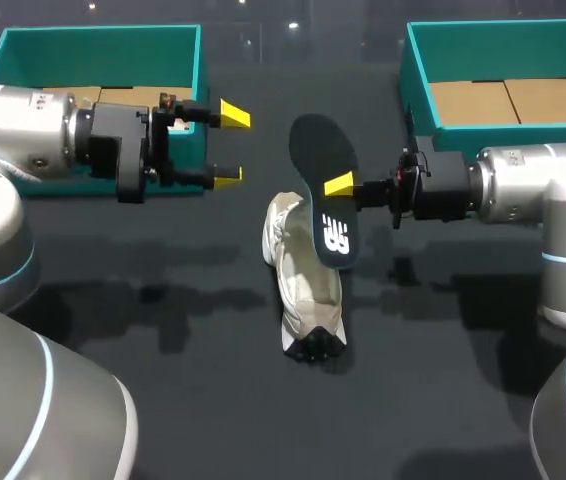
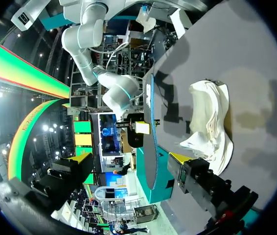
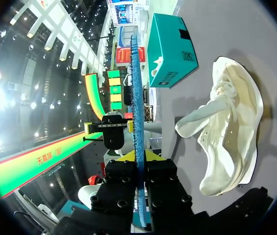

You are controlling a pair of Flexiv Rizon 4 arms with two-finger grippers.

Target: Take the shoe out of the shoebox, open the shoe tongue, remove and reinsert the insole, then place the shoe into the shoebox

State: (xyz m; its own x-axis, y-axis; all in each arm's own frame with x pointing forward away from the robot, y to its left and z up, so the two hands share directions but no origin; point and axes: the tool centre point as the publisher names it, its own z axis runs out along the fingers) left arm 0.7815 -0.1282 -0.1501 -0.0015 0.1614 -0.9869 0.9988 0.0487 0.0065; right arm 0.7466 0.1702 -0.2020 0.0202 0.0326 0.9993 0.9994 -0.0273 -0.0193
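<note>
Shoe and insole are both out of the boxes, seen on a dark table (image 1: 223, 400) that spans the whole head view. Two silver-grey arms come in from either side: the left arm (image 1: 23, 140) level with the left box, the right arm (image 1: 533, 190) just in front of the right box. Two teal shoeboxes stand at the far edge, well apart, the left shoebox (image 1: 63, 55) and the right shoebox (image 1: 413, 80), each showing a brown cardboard floor.

Between them and nearer the camera, the cream-white shoe (image 1: 301, 285) (image 2: 209, 117) (image 3: 231, 127) lies on the table near its middle, its upper slack and rumpled and its dark end pointing toward the camera.

The black insole (image 1: 321, 150) (image 3: 136, 98), bearing a white mark, hangs tilted over the shoe and overlaps its far end in the head view; whether the two touch cannot be told. The right gripper (image 1: 341, 188) (image 3: 141, 156) is clamped on the insole, which runs edge-on between its yellow tips in the right wrist view.

The left gripper (image 1: 231, 146) (image 2: 128, 157) hangs in the air beside the left shoebox, its fingers spread wide with nothing between them, pointing toward the insole.
</note>
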